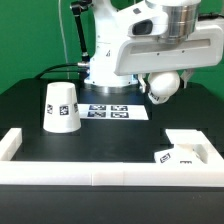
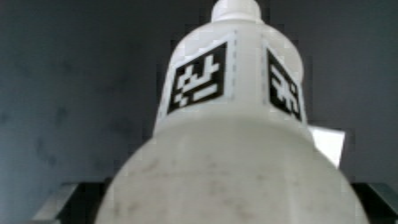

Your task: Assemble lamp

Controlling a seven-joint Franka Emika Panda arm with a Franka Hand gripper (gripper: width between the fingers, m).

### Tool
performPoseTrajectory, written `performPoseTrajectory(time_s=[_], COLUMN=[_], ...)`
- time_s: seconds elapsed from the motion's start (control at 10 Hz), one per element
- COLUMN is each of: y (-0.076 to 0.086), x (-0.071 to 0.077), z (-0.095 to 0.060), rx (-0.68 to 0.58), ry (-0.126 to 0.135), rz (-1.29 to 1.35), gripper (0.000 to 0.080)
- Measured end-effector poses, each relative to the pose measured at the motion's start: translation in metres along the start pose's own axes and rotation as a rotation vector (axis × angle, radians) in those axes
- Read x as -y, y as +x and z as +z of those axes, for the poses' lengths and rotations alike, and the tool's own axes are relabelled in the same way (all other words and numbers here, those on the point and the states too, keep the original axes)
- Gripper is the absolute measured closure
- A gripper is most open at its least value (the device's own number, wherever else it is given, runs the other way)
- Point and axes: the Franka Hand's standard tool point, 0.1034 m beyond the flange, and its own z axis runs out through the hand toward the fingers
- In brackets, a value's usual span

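Note:
My gripper (image 1: 163, 80) is shut on the white bulb (image 1: 164, 87) and holds it in the air above the table, at the exterior view's right. In the wrist view the bulb (image 2: 222, 120) fills the picture, its short neck (image 2: 240, 10) pointing away from the gripper (image 2: 222, 208) and two square tags on its side. The dark fingers (image 2: 80, 205) show at both flanks of the bulb. The cone-shaped shade (image 1: 60, 107) stands on the table at the exterior view's left. The low base block (image 1: 183, 152) lies at the front right, inside the rail's corner.
The marker board (image 1: 107, 112) lies flat in the middle of the black table, below and to the left of the held bulb. A long white rail (image 1: 100, 172) runs along the front and turns up at both ends. The arm's white body (image 1: 140, 45) stands behind.

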Motion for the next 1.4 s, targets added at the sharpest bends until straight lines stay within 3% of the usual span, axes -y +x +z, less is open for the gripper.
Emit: performPoseTrajectory(time_s=[0.2, 0.6, 0.9, 1.0, 1.2, 1.4], y=[0.001, 0.026, 0.028, 0.026, 0.035, 0.054], x=[-0.005, -0.012, -0.018, -0.016, -0.01, -0.009], z=[0.004, -0.023, -0.022, -0.02, -0.031, -0.05], rx=[-0.138, -0.379, -0.565, -0.539, -0.564, -0.588], ry=[-0.022, -0.046, -0.087, -0.081, -0.085, -0.091], rz=[-0.024, -0.025, -0.035, -0.039, -0.059, -0.082], gripper=[0.0223, 0.0223, 0.0223, 0.0223, 0.0223, 0.0223])
